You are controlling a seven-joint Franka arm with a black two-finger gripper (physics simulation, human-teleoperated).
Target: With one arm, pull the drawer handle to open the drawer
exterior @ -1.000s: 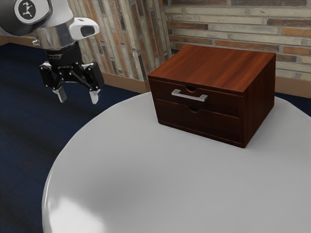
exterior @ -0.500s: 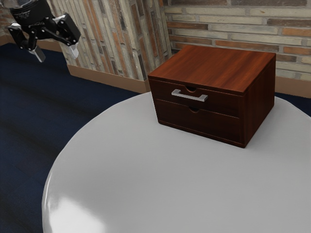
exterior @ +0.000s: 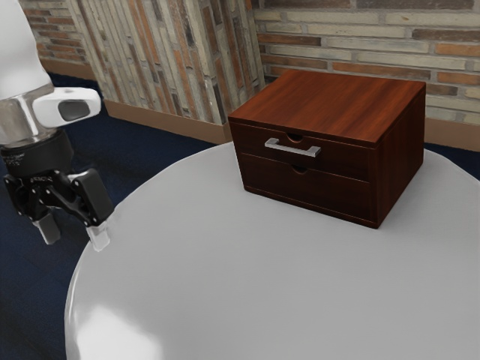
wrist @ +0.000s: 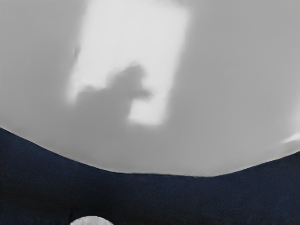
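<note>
Well apart, end effector [exterior: 73, 235] spread wide, drawer handle [exterior: 292, 148] untouched

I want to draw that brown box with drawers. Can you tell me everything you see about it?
The wooden chest is dark reddish-brown and glossy, with two drawers stacked in front, both shut. The upper drawer carries a silver bar handle; each has a small notch on top. It stands upright on the white round table, touched by nothing else.

Home-like room, brick walls [exterior: 360, 45], dark blue carpet [exterior: 142, 157], round white table [exterior: 262, 285]
</note>
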